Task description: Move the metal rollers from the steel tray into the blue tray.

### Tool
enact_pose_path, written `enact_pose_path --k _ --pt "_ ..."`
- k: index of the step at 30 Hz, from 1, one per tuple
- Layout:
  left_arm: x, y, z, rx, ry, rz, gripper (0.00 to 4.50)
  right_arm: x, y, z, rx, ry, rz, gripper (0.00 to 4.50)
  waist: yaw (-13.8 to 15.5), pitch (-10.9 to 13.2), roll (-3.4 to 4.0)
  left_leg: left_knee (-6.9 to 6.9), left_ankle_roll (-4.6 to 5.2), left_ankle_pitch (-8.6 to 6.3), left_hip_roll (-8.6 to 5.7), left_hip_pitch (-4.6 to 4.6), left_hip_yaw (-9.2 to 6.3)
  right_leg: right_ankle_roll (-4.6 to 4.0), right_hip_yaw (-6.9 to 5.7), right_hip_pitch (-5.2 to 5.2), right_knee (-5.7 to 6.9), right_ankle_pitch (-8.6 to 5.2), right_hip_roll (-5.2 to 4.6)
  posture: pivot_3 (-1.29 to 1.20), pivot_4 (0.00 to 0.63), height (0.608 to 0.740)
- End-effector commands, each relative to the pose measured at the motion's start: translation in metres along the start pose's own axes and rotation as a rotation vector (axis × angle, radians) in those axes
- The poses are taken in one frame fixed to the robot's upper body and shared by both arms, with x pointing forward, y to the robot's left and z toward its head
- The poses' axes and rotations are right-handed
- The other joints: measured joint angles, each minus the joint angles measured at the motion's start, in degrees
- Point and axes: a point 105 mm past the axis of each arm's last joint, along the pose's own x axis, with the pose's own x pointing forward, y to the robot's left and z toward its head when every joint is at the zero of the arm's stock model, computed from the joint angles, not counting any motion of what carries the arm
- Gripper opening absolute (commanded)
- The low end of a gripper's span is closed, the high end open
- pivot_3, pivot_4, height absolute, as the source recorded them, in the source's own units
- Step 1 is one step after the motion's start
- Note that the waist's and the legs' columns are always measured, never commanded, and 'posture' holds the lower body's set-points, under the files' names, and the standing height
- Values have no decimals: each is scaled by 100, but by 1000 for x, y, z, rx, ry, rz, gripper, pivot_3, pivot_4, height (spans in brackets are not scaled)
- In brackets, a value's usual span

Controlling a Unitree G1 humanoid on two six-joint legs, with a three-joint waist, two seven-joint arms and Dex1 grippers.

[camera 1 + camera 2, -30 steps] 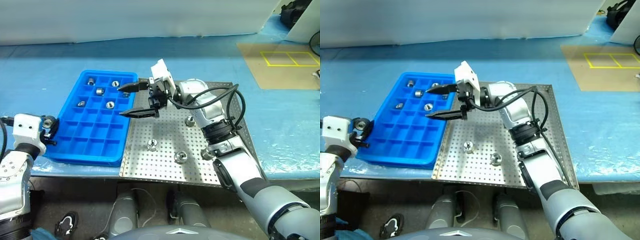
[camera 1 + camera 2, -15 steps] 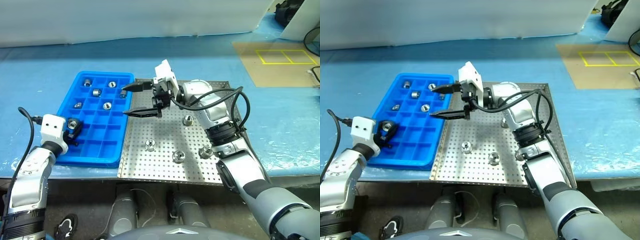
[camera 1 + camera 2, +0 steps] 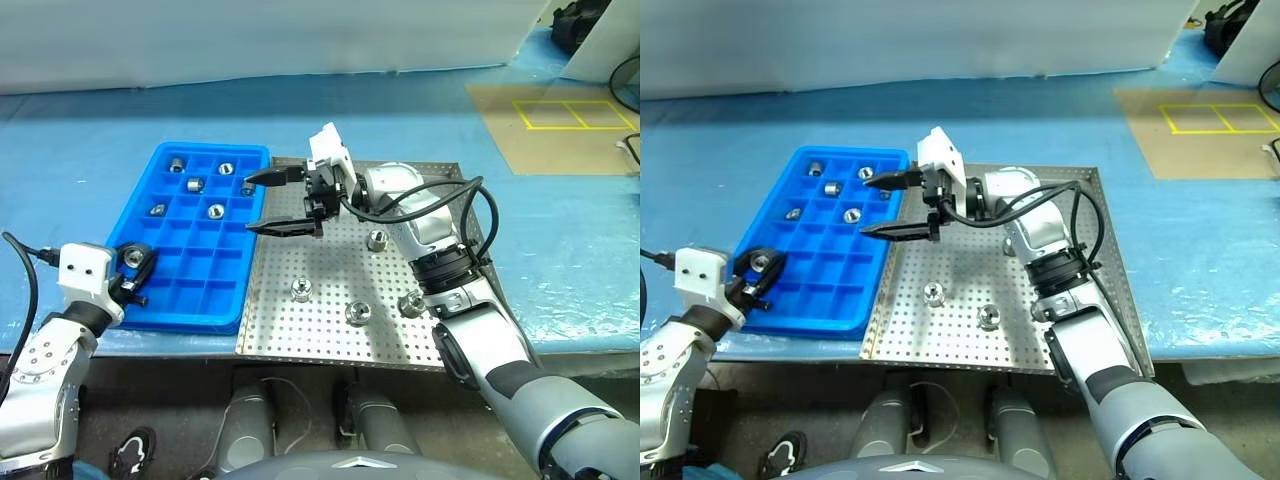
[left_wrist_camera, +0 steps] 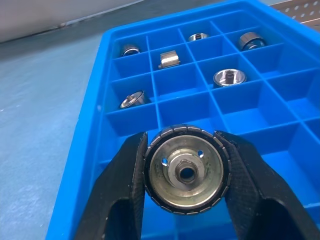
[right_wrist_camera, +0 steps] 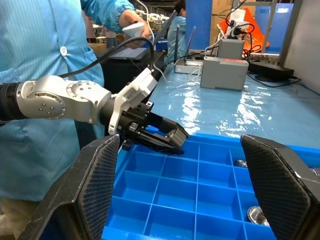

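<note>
one roller [image 4: 186, 172] in left gripper [image 3: 133, 262], blue tray [image 3: 232, 306]

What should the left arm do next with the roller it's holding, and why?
Probably ease the left gripper further over the blue tray and release above an empty compartment. It is shut on a roller at the tray's near left edge, and most near compartments look empty.

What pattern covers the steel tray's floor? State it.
A regular grid of small punched holes across the steel tray, clearest in the left eye view.
</note>
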Motion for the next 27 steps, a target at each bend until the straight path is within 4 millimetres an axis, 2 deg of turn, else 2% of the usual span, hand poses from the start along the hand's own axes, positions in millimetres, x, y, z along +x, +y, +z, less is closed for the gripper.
enact_pose_path --k 1,6,10,18,24,26,27 --pt "-2 21 8 32 -23 117 1749 4 2 12 -55 -33 19 4022 -1 0 0 0 0 0 0 2 0 0 0 2 0 0 0 -87 150 740" --pt "-6 37 5 44 -13 211 1749 3 3 11 -59 -26 17 4022 -6 0 -1 0 1 0 0 1 0 0 -1 2 -1 0 0 -96 150 740" --pt "-7 28 -4 38 20 181 1749 2 3 10 -62 -22 13 4022 -7 0 -1 0 4 -1 0 0 0 0 0 2 -4 0 0 -101 150 740" --pt "-3 25 -12 20 44 172 1749 2 1 10 -71 -17 5 4022 -3 -1 -1 1 3 1 -1 3 0 0 -2 5 -1 0 -2 -103 150 740" --pt "3 29 -12 31 56 189 3771 2 1 9 -77 -16 4 4022 -3 -1 -1 0 4 1 -1 3 0 0 -2 5 -1 0 -2 -105 150 740" --pt "8 29 -5 15 44 199 4471 2 0 9 -79 -17 0 4022 -4 -1 -1 1 4 1 -1 3 0 0 -3 5 0 0 -2 -106 150 740" --pt "10 28 0 6 28 194 4471 2 0 9 -79 -17 -2 4022 -4 -1 -1 1 4 1 -1 3 0 0 -3 5 1 0 -3 -106 150 740"
